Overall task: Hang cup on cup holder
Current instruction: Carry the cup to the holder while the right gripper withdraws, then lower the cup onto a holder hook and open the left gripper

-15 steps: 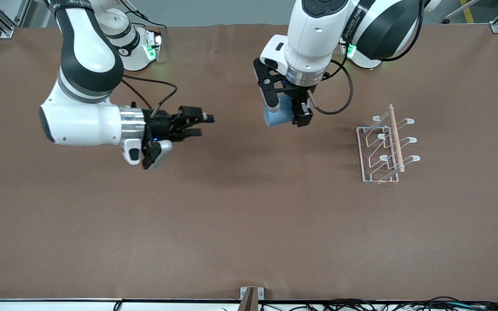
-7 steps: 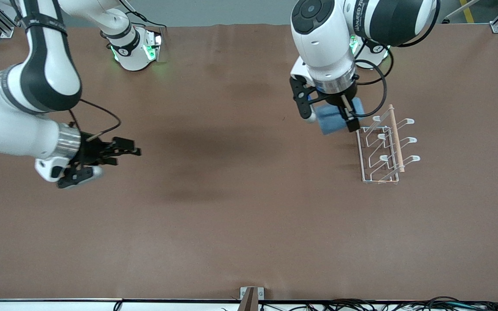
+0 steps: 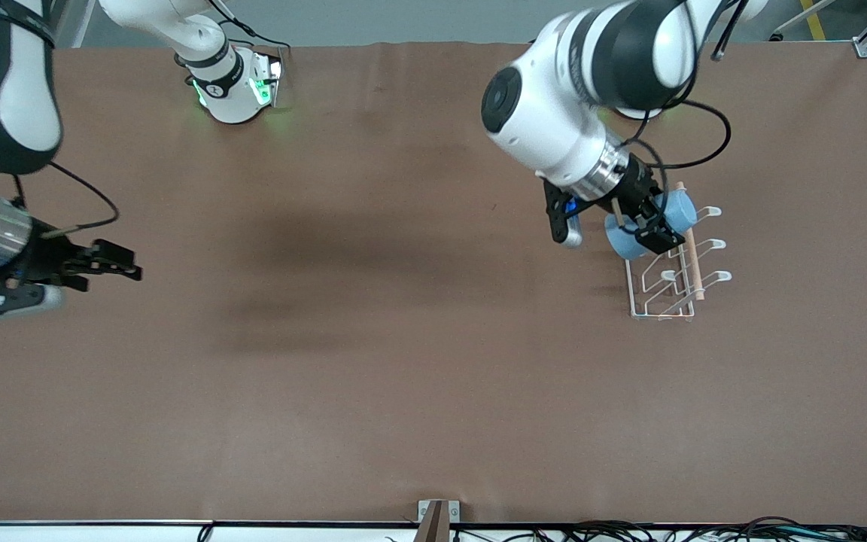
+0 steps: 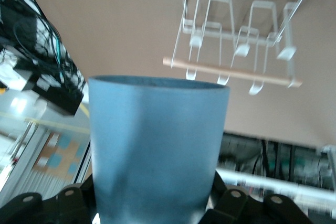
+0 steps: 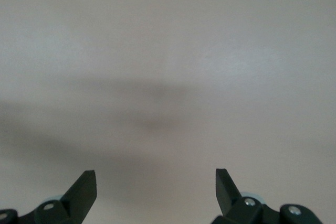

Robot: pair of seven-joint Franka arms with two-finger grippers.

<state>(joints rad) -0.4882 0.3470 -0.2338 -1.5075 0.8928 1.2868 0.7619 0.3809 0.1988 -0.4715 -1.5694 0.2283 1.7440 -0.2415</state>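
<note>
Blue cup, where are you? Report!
Left gripper shut on cup, over rack. Right gripper open, moving. Nothing blocking.

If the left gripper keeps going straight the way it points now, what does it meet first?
Probably the cup holder: the left gripper, shut on the cup, aims the cup's rim at the prongs and wooden rod. Depth is unclear.

Left gripper [image 3: 648,226] clamped on the tilted light blue cup [image 3: 652,223], over the cup holder [image 3: 667,278] end nearest the arm bases, right gripper [image 3: 121,267] with fingers parted, moving over brown table [image 3: 403,376] at its own end
</note>
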